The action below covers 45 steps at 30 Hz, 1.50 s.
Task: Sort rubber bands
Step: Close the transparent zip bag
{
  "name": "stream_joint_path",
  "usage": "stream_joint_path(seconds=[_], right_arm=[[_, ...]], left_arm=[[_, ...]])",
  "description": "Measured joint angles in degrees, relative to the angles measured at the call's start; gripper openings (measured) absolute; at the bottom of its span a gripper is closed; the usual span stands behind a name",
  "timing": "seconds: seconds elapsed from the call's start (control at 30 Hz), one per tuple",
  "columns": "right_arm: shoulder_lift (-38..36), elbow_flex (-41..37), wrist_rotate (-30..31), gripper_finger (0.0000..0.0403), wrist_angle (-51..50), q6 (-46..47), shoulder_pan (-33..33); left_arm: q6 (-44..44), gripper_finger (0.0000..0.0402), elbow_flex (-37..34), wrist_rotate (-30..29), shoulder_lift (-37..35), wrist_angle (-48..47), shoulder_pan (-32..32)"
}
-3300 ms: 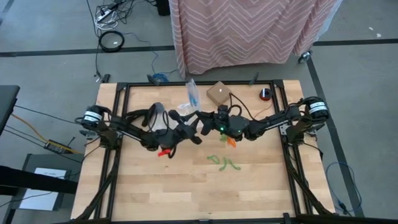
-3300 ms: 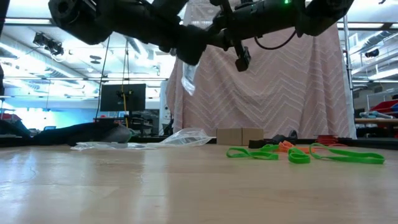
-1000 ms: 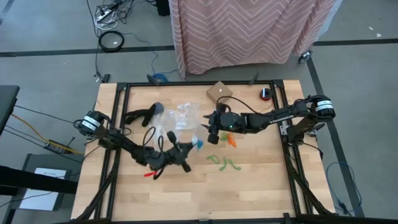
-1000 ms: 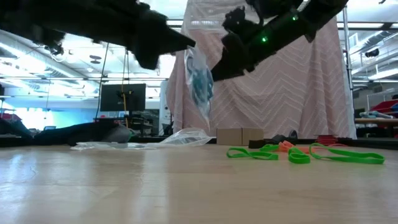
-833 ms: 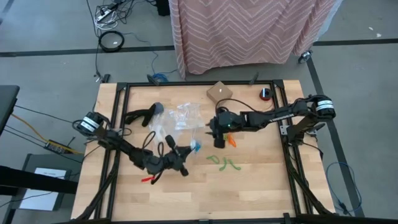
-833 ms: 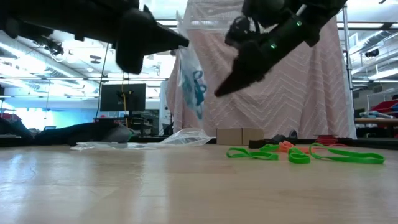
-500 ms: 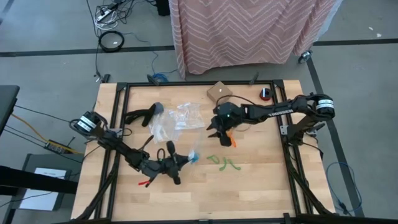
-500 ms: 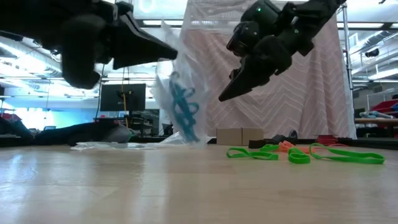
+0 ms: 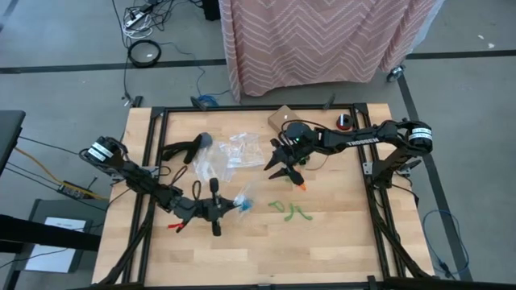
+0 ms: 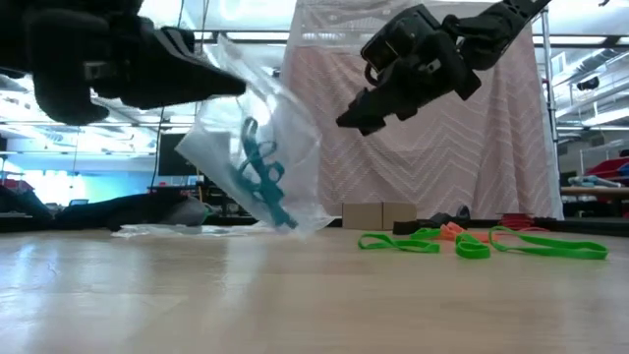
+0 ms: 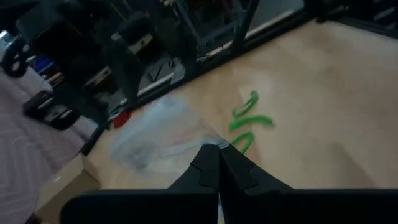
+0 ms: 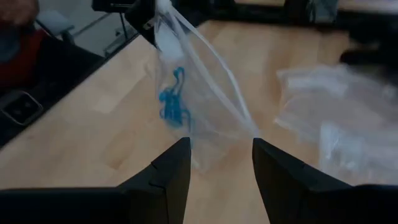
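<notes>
Left claw (image 9: 230, 207): clamped on clear bag (image 10: 265, 167) holding blue rubber bands (image 10: 263, 175), raised over mid-tabletop. Right claw (image 12: 217, 163): fingers apart, empty, raised. Green rubber bands (image 9: 289, 210), orange rubber band (image 9: 301, 184): loose mid-tabletop.

A bag (image 9: 243, 200) with rubber bands (image 10: 261, 173) inside hangs from the left gripper (image 9: 229, 207) near the table's (image 9: 339, 242) middle. To its right, more rubber bands (image 9: 290, 210) lie loose. Farther back lie spare bags (image 9: 230, 155), with the right gripper (image 9: 276, 163) just right of them and a box (image 9: 283, 119) beyond.
</notes>
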Motion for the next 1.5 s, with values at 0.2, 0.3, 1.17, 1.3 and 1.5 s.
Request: stream_joint_path(seconds=[0.2,0.3,1.17,1.3,1.5], right_arm=[[0.26,0.0,0.82,0.0157,0.25,-2.13,-0.24],[0.37,-0.02,0.75,0.0157,0.42,-2.61,-0.24],[0.37,-0.02,-0.62,0.0152,1.69,-2.13,3.11],[0.37,-0.02,-0.65,0.0152,1.69,-2.42,3.2],[0.37,-0.02,-0.61,0.0151,1.72,-2.89,3.19]], left_arm=[[1.01,0.0,0.12,2.98,-0.04,1.43,0.91],[1.44,0.0,0.43,5.6,-0.04,1.97,1.38],[7.43,0.0,2.98,9.63,0.01,1.46,3.11],[7.55,0.0,2.98,9.63,0.01,1.48,3.12],[7.56,0.0,2.98,9.89,0.01,1.48,3.4]])
